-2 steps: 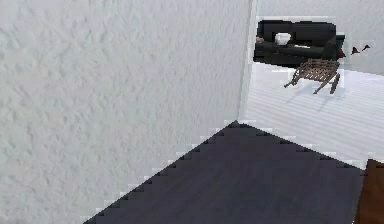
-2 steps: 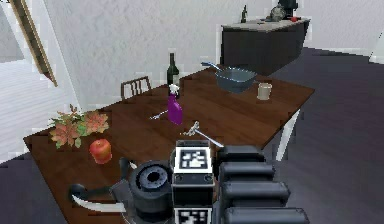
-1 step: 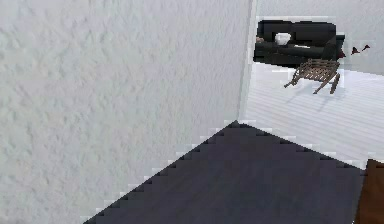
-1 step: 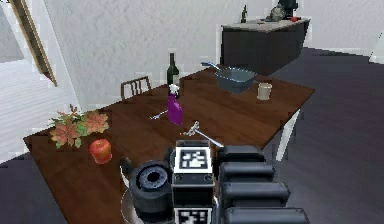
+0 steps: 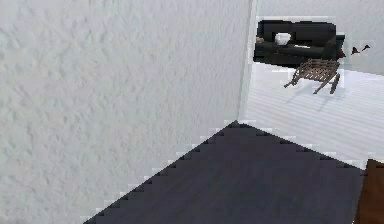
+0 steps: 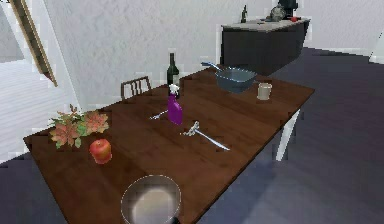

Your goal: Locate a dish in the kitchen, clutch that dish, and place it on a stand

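- White wall point(image 5: 110, 90) spans 9 to 12 o'clock in the forward view, with a black sofa point(image 5: 295, 45) at 1 o'clock.
- Brown table point(image 6: 250, 115) runs across the arm side view.
- Round grey dish point(image 6: 151, 199) sits at the table's near edge, 6 o'clock (perhaps a shallow bowl).
- Blue-grey bowl point(image 6: 235, 76) at 1 o'clock.
- Dark bottle point(image 6: 173, 68) at 12.
- Red apple point(image 6: 100, 150) at 8 o'clock.
- Tool: its state cannot be told.

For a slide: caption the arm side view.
Wooden table with grey dish, apple, flowers, purple bottle, wine bottle, blue bowl, cup.
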